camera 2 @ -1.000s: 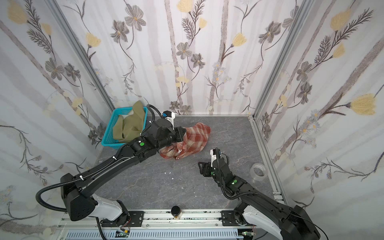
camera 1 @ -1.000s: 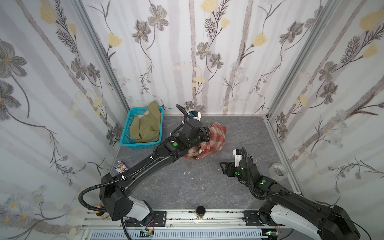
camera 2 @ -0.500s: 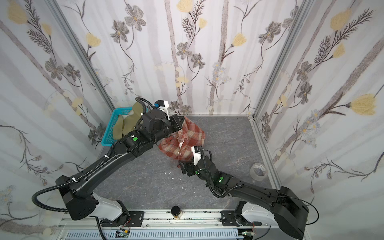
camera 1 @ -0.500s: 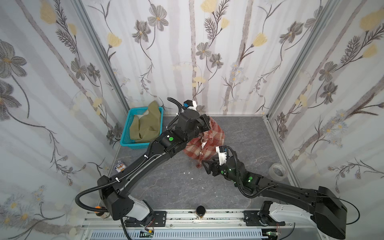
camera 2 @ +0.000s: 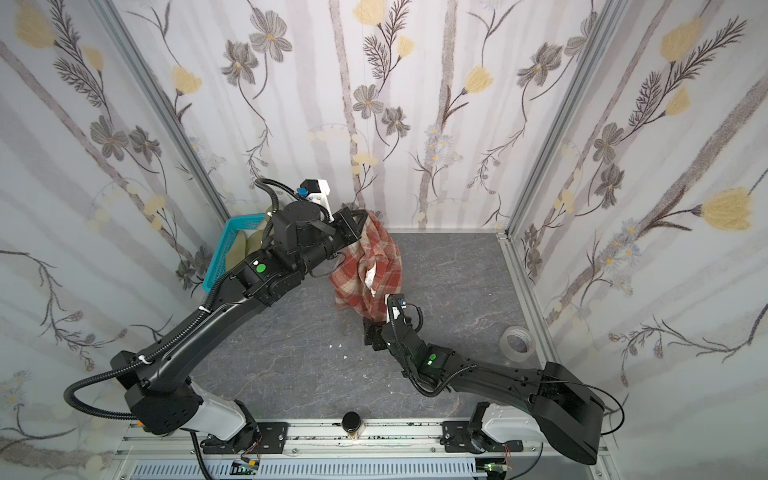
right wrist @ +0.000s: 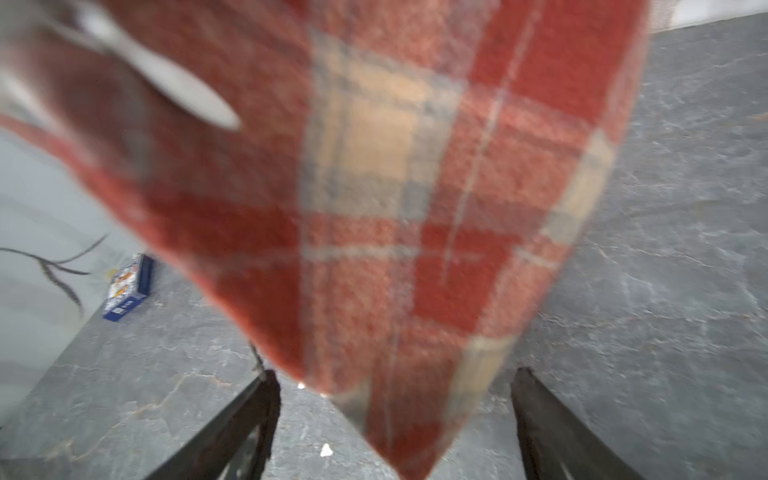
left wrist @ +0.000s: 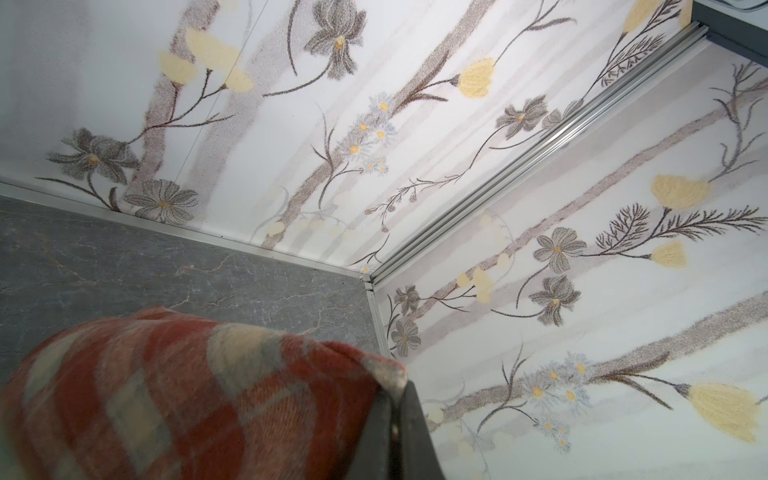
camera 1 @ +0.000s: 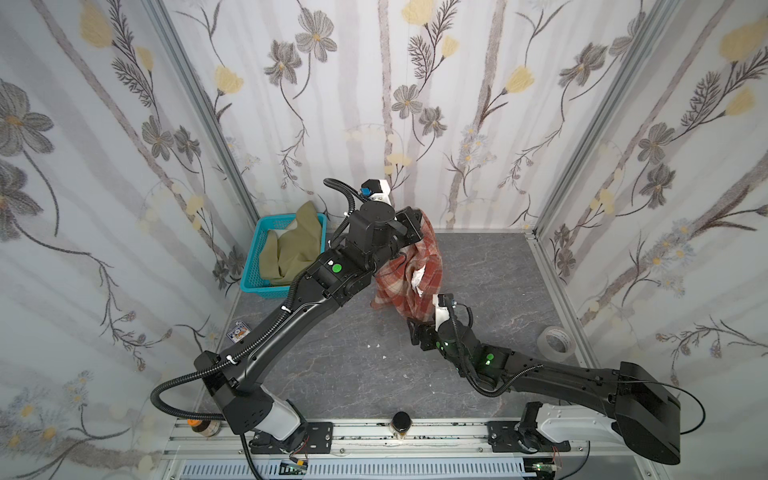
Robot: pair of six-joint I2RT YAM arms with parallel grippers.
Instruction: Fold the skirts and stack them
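— Left wrist view, entry one: plaid skirt (left wrist: 187, 395), rust-red and cream. Location?
— Off the table (camera 1: 478, 270), hanging near the middle of its back edge, as both top views show (camera 1: 409, 266). Its upper edge is pinched in the left gripper (camera 1: 417, 220), jaws together on the cloth. Two dark fingers show against the fold. White tag (camera 1: 417, 274) among the front folds.
— Lower end?
— A pointed corner, hanging between the fingers (right wrist: 249, 424) of the right gripper (right wrist: 395, 415). Jaws wide apart, one on each side of the corner, neither touching it. Whether the corner reaches the table, I cannot tell.
— Entry two?
— Green skirt (camera 1: 297, 245), crumpled in the basket (camera 1: 251, 262) at the back left corner of the table. One part stands up above the rim.
— Sundries?
— Tape roll (camera 1: 555, 339), lying flat by the right edge. Small card box (right wrist: 126, 291) by the left edge, in front of the basket.
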